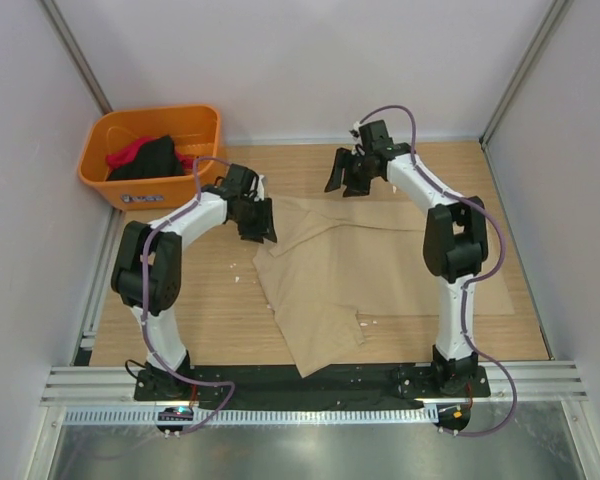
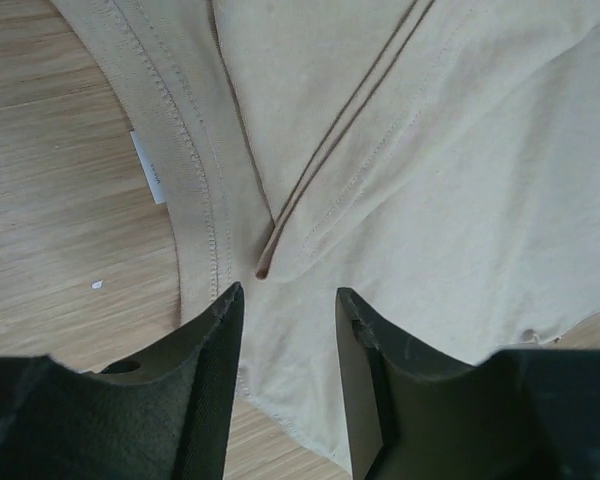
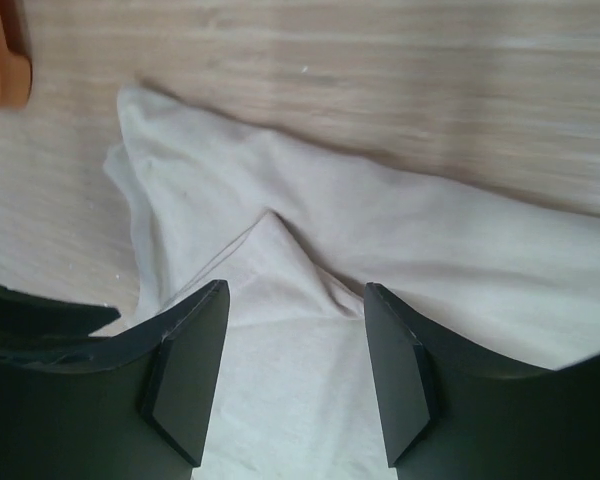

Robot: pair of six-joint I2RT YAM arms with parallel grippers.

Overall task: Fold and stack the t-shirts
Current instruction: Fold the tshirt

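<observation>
A tan t-shirt [image 1: 370, 265] lies spread and partly folded on the wooden table. My left gripper [image 1: 256, 226] is open just above the shirt's left edge; the left wrist view shows the collar seam and a sleeve fold [image 2: 310, 200] between its open jaws [image 2: 288, 300]. My right gripper [image 1: 344, 176] is open above the shirt's far edge; the right wrist view shows a raised fold of cloth [image 3: 280, 240] ahead of its jaws [image 3: 295, 300]. More shirts, red and black [image 1: 150, 158], lie in the orange basket [image 1: 206, 122].
The orange basket stands at the far left corner, its rim in the right wrist view [image 3: 5, 60]. White walls enclose the table on three sides. A black strip and metal rail [image 1: 310, 385] run along the near edge.
</observation>
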